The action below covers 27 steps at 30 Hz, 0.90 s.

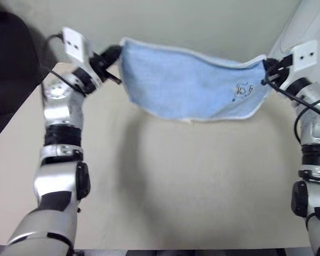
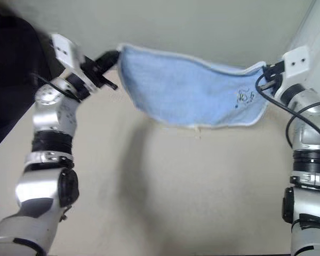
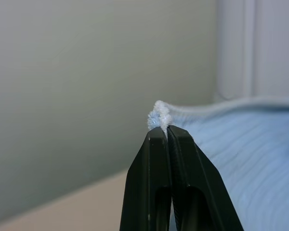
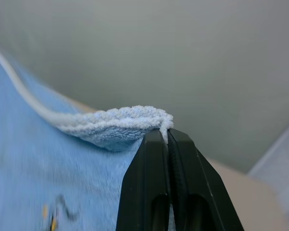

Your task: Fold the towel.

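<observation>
The light-blue towel (image 1: pixel 186 85) with white edging hangs in the air above the beige table (image 1: pixel 176 186), stretched between both grippers and sagging in the middle. A small dark emblem (image 1: pixel 242 90) sits near its right end. My left gripper (image 1: pixel 116 52) is shut on the towel's left top corner (image 3: pixel 160 115). My right gripper (image 1: pixel 266 65) is shut on the right top corner (image 4: pixel 161 120). Both wrist views show the black fingers (image 3: pixel 151 178) pinched tight on the white-edged cloth.
A grey wall (image 1: pixel 202 21) rises behind the table's far edge. A dark object (image 1: pixel 8 58) stands off the table's left side. The towel's shadow falls on the tabletop below it.
</observation>
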Available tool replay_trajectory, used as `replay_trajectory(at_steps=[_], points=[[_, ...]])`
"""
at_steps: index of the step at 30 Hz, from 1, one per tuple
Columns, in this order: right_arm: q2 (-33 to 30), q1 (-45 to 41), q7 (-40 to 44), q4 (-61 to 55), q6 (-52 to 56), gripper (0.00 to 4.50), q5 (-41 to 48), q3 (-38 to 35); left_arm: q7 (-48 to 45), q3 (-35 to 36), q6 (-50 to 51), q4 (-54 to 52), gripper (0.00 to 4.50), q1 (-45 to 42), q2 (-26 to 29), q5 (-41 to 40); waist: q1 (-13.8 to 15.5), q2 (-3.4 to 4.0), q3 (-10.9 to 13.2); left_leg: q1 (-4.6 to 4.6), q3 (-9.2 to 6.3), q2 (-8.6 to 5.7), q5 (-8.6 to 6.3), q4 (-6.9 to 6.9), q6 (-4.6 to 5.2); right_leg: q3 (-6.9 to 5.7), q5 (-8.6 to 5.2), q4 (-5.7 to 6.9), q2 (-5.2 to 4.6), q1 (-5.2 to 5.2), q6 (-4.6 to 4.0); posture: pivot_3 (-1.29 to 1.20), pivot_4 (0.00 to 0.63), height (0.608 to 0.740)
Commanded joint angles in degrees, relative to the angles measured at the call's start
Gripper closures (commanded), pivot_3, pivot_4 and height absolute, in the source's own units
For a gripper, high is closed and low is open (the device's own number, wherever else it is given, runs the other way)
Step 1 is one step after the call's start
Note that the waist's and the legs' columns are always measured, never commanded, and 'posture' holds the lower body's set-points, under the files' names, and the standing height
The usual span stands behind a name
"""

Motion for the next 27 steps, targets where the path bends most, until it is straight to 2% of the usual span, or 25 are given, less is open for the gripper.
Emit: replay_trajectory(at_steps=[1,4,9,10,12,15,19,23,27], points=[[-4.71,8.86,6.69,-13.36,3.54,4.45,8.05,-8.07,-8.72,3.17,3.01,-7.98,4.5,6.95,5.06,-4.7,0.0,0.01,-0.01,0.0,-0.01,0.0,0.02,-0.06,-0.03,-0.02,0.0,-0.03,0.0,0.01,0.0,0.0,0.15,0.74],[-6.07,18.2,8.98,-20.3,7.54,4.45,12.94,-12.76,-13.16,4.23,7.98,-16.74,4.5,15.6,7.47,-8.59,0.02,-0.04,0.02,0.16,0.01,-0.01,-0.06,-0.18,-0.24,-0.03,-0.12,-0.03,0.03,0.15,-0.15,0.0,0.15,0.74],[-4.72,41.51,13.59,-36.61,15.59,4.45,21.5,-18.06,-16.81,4.85,18.12,-35.22,4.5,36.06,10.74,-13.48,0.17,-0.14,0.03,0.0,-0.08,-0.13,-0.08,-0.04,-0.62,0.04,-0.3,0.08,-0.01,0.18,-0.42,0.0,0.15,0.74],[-4.71,44.38,13.86,-38.88,16.59,4.45,22.69,-18.5,-16.79,5.07,19.45,-37.4,4.5,38.46,11.27,-14.17,0.11,-0.11,0.06,0.02,-0.09,-0.13,-0.15,0.02,-0.65,0.04,-0.45,0.15,0.0,0.21,-0.48,0.0,0.15,0.74],[-4.63,49.4,14.56,-42.28,18.78,4.45,25.67,-19.84,-16.68,5.98,22.08,-41.44,4.5,42.51,12.1,-15.87,0.03,-0.03,0.11,-0.11,-0.08,-0.14,-0.17,0.14,-0.66,0.08,-1.17,0.21,0.04,0.11,-0.05,0.0,0.15,0.74],[-4.34,57.77,17.72,-47.02,22.29,4.45,31.15,-21.69,-17.65,7.72,26.39,-47.31,4.5,48.53,13.9,-18.97,-0.04,-0.14,0.01,-0.51,-0.09,-0.16,-0.16,0.41,-0.66,0.11,-1.26,0.23,0.05,-0.11,-0.06,0.0,0.15,0.74],[-5.35,63.9,20.38,-49.72,24.09,4.45,34.57,-21.88,-19.34,8.49,29.54,-49.74,4.5,52.4,16.27,-20.76,-0.11,-0.15,-0.04,-0.66,-0.11,-0.21,-0.21,0.44,-0.58,0.16,-1.62,0.28,0.06,-0.25,-0.3,0.0,0.15,0.74],[-6.93,67.96,22.6,-50.65,24.69,4.45,35.18,-21.49,-21.34,7.99,29.26,-50.01,4.5,55.65,18.58,-19.2,-0.12,-0.15,-0.13,-0.73,-0.08,-0.22,-0.23,0.44,-0.56,0.19,-1.63,0.3,0.03,-0.35,-0.33,0.0,0.15,0.74],[-7.79,69.95,22.8,-49.6,22.28,4.45,31.78,-20.03,-21.83,6.86,26.03,-47.24,4.5,56.45,19.41,-15.57,-0.12,-0.21,-0.19,-0.71,-0.09,-0.22,-0.27,0.44,-0.58,0.2,-1.63,0.53,0.02,-0.46,-0.34,0.0,0.15,0.74]])
